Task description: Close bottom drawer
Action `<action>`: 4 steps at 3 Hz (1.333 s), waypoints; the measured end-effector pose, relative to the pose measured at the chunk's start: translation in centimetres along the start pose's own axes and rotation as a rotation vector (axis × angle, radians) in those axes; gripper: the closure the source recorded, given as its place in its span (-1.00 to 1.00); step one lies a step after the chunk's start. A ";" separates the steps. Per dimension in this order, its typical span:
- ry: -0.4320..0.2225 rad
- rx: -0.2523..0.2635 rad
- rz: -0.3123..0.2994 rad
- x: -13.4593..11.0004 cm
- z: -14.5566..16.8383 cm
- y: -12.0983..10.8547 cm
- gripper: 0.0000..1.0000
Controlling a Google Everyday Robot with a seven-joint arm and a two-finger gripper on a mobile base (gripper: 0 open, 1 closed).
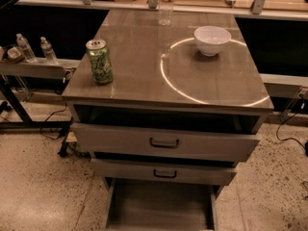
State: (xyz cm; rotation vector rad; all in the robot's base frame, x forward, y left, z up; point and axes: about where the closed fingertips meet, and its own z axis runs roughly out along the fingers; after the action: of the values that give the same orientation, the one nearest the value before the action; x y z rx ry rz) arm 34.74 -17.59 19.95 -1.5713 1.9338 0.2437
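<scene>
The bottom drawer (159,206) is pulled far out at the foot of the grey cabinet. Its long plain grey tray runs to the bottom edge of the view, and its front panel and handle are out of view. Above it sit the mid-sized drawer front (163,172) and the widest drawer front (163,142), both pulled out a little, each with a small dark handle. The gripper is not in view.
On the cabinet top (144,71) stand a green can (99,61) at the left, a white bowl (211,40) at the right and a clear bottle (166,1) at the back. A side shelf (33,67) with small bottles is at the left. Cables lie on the speckled floor (38,186).
</scene>
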 end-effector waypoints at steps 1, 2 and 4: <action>0.000 0.000 0.000 0.0 0.0 0.0 1.00; -0.052 0.021 -0.013 -2.3 0.9 -1.8 1.00; -0.057 0.017 -0.014 -2.5 1.0 -1.6 0.82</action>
State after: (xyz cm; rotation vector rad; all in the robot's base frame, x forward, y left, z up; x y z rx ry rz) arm 36.85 -15.49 20.95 -1.5495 1.8758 0.2630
